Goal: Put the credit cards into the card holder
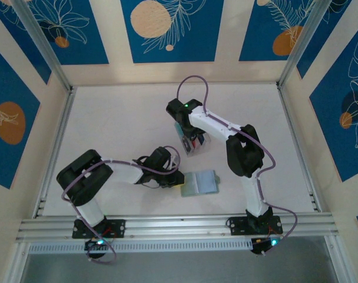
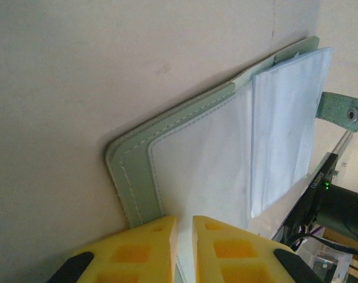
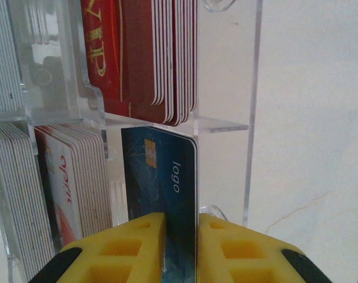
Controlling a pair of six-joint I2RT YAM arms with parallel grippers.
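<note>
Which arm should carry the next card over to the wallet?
Right. The right jaws are open around the blue card standing in the clear box, while the left jaws hold the open card holder by its edge.

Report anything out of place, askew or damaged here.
Nothing looks spilled or broken. The card holder lies open on the table, its edge pinched by the left gripper; the right gripper is open around a blue card standing in the clear box. Only oddity: a faint hairline mark on the table.
</note>
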